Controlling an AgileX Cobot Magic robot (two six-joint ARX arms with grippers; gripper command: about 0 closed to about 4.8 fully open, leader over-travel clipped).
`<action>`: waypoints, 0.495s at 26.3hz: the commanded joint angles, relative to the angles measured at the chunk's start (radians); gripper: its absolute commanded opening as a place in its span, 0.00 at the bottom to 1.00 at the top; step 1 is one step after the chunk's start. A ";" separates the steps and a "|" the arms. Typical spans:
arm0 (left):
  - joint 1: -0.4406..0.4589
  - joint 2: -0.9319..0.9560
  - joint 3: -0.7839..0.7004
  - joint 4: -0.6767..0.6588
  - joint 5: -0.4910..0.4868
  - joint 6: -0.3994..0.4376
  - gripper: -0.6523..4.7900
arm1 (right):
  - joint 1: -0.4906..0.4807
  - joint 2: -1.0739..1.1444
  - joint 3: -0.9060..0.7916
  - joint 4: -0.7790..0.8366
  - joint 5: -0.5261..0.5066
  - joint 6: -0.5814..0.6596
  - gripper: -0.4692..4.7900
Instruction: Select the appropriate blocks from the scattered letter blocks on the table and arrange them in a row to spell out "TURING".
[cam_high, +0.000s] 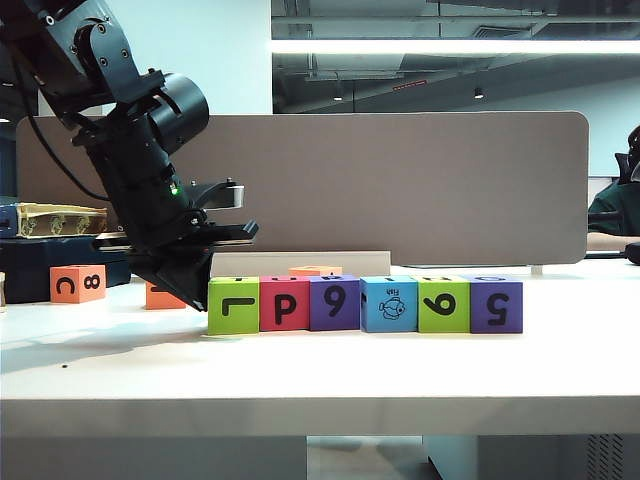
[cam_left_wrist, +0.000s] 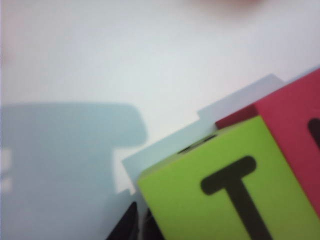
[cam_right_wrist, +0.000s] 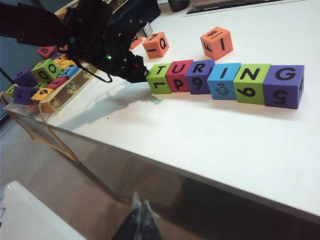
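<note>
Touching lime green T block (cam_high: 233, 306): left end effector (cam_high: 196, 292), closed.

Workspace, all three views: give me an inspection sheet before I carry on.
Surface: white table, bare in front of the row.
Job's things: six blocks touching in a row, tops reading TURING; the lime T block ends it.
Clutter: orange blocks behind the row; a box of spare blocks at the table's end.
Grippers: left gripper shut, at the T block; right gripper raised, off the table, shut.
Cables: black cable along the left arm.
Surroundings: brown-grey divider panel behind.
</note>
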 joint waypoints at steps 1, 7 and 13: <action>0.000 0.000 0.000 0.017 0.005 0.015 0.15 | 0.000 -0.011 0.004 0.016 -0.005 0.000 0.09; 0.000 0.000 0.000 0.049 0.028 0.016 0.15 | 0.000 -0.011 0.004 0.016 -0.005 0.000 0.09; 0.000 0.000 0.000 0.085 0.050 0.015 0.15 | 0.000 -0.011 0.004 0.016 -0.005 0.000 0.09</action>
